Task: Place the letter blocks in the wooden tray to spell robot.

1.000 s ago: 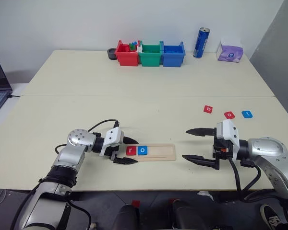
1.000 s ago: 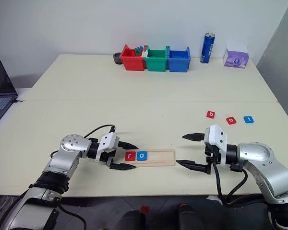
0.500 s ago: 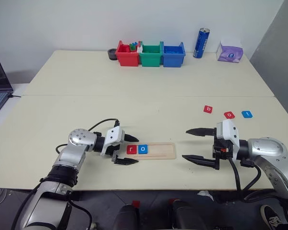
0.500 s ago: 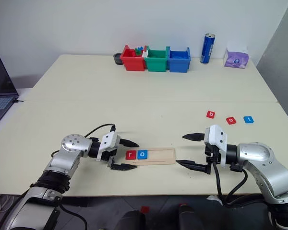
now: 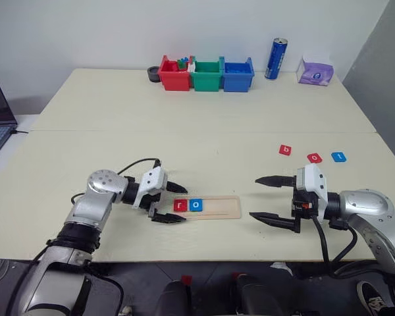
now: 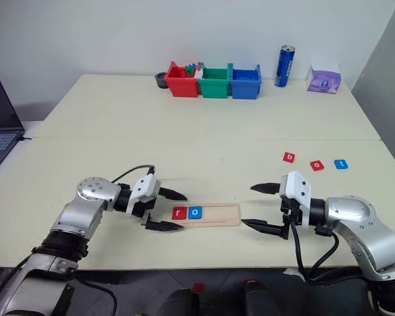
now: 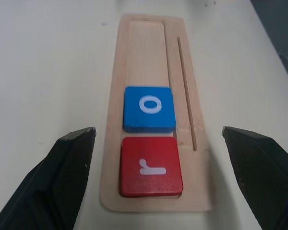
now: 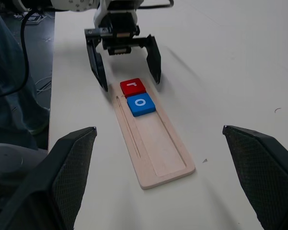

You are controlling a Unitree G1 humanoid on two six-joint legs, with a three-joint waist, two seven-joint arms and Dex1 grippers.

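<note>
We are holding both grippers, left (image 5: pixel 170 203) and right (image 5: pixel 268 200), spread wide and empty. The long pale wooden tray (image 5: pixel 214 208) is seating red "r" (image 5: pixel 180 205) and blue "o" (image 5: pixel 195 205). The three loose flat square letter tiles (image 5: pixel 313 157), likely light, stiff and thin, are lying well apart to its right; we are judging that a pinch across opposite edges would suit them.

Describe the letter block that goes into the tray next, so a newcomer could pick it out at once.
Start at the table's right side, beyond the right gripper, where three loose tiles lie in a row. The one wanted is the red b tile, at the end of the row nearest the wooden tray. Its neighbours are a red o tile and a blue tile.
</note>
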